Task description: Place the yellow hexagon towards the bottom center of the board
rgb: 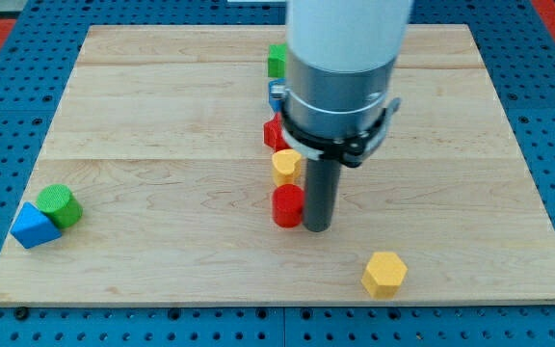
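Observation:
The yellow hexagon (pixel 384 274) lies near the view's bottom edge of the wooden board (pixel 162 145), right of centre. My tip (pixel 317 227) stands on the board up and to the left of it, a clear gap apart. The tip touches or nearly touches the right side of a red cylinder (pixel 287 206). A second yellow block (pixel 286 166) sits just above the red cylinder, left of the rod.
A red block (pixel 274 133), a blue block (pixel 276 96) and a green block (pixel 277 61) line up above, partly hidden by the arm. A green cylinder (pixel 59 205) and a blue triangular block (pixel 34 227) sit at the view's bottom left.

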